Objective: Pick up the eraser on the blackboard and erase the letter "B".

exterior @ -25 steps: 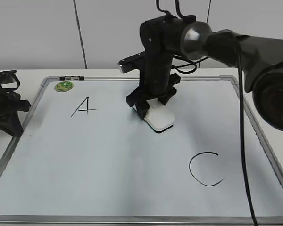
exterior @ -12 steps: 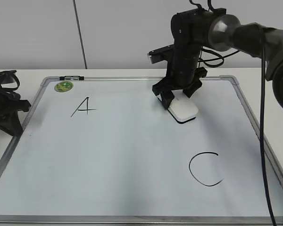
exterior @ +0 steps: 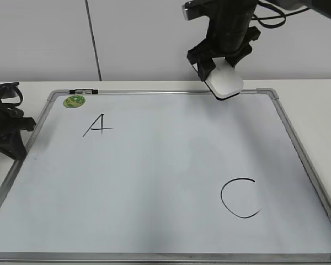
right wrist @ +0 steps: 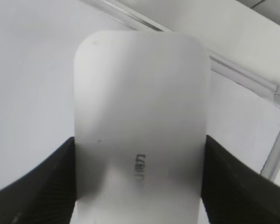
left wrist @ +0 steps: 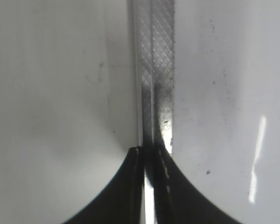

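My right gripper (exterior: 219,69) is shut on the white eraser (exterior: 224,80) and holds it in the air above the blackboard's (exterior: 154,221) far edge, right of the middle. In the right wrist view the eraser (right wrist: 140,121) fills the middle, with small grey lettering on top and a black finger on each side. The board shows a black "A" (exterior: 98,125) and a black "C" (exterior: 240,199). No letter "B" shows on the board. My left gripper (exterior: 5,130) rests off the board's left edge; in its wrist view its jaws (left wrist: 151,154) stand closed together over the board's silver frame (left wrist: 156,70).
A small round green sticker (exterior: 74,101) sits at the board's far left corner, beside a small clip on the frame (exterior: 84,91). A grey wall stands behind the table. The board's right frame (exterior: 306,160) runs near the table's right side.
My right gripper has lifted the eraser off the board's middle and carried it up and to the right, to the far edge. The left arm has not moved.
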Controlling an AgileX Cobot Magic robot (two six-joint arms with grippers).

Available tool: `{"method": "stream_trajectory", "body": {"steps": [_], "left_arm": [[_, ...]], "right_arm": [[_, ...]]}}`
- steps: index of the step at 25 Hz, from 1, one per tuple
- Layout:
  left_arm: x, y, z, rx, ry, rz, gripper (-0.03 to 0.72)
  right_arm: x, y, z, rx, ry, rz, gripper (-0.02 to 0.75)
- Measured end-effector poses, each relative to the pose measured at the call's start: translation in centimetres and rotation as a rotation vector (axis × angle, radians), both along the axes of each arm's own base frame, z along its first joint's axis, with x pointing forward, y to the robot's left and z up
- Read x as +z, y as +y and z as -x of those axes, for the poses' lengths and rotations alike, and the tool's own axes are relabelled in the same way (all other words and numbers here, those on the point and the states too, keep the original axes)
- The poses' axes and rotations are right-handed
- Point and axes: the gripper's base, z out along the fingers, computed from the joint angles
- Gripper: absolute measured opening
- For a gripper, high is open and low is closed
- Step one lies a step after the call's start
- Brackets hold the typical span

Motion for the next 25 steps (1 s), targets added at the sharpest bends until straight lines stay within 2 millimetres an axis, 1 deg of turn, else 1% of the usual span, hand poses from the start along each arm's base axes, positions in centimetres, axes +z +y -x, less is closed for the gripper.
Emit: {"method": "stream_trajectory", "body": {"steps": [2, 5, 8, 12, 14, 17, 18, 19, 20, 22, 25], "left_arm": [[0.0, 0.0, 0.0, 0.000, 0.000, 0.000, 0.011], [0.0, 0.0, 0.0, -0.001, 0.000, -0.001, 0.011], [0.0, 0.0, 0.0, -0.001, 0.000, -0.001, 0.011], [0.0, 0.0, 0.0, -0.001, 0.000, -0.001, 0.011], [0.0, 0.0, 0.0, -0.001, 0.000, -0.001, 0.011], [0.0, 0.0, 0.0, -0.001, 0.000, -0.001, 0.011], [0.0, 0.0, 0.0, -0.001, 0.000, -0.001, 0.011], [0.0, 0.0, 0.0, -0.001, 0.000, -0.001, 0.011], [0.0, 0.0, 0.0, -0.001, 0.000, -0.001, 0.011], [0.0, 0.0, 0.0, -0.001, 0.000, -0.001, 0.011], [0.0, 0.0, 0.0, -0.001, 0.000, -0.001, 0.011]], "right_arm": [[1.1, -0.1, 0.3, 0.000, -0.016, -0.008, 0.545], [1.9, -0.1, 1.1, 0.000, -0.003, -0.049, 0.545], [2.5, -0.4, 1.9, 0.000, 0.010, -0.054, 0.545], [2.7, -1.4, 3.3, -0.012, 0.050, -0.045, 0.545], [2.3, -2.5, 4.1, -0.034, 0.090, -0.034, 0.545], [1.6, -4.7, 5.5, -0.082, 0.152, -0.026, 0.545], [1.5, -5.8, 6.2, -0.104, 0.173, -0.030, 0.545], [1.3, -6.5, 6.7, -0.119, 0.191, -0.030, 0.545], [0.8, -7.7, 7.7, -0.148, 0.220, -0.029, 0.545], [0.7, -9.4, 8.9, -0.192, 0.209, -0.044, 0.545], [-0.3, -11.8, 10.7, -0.262, 0.190, -0.067, 0.545]]}}
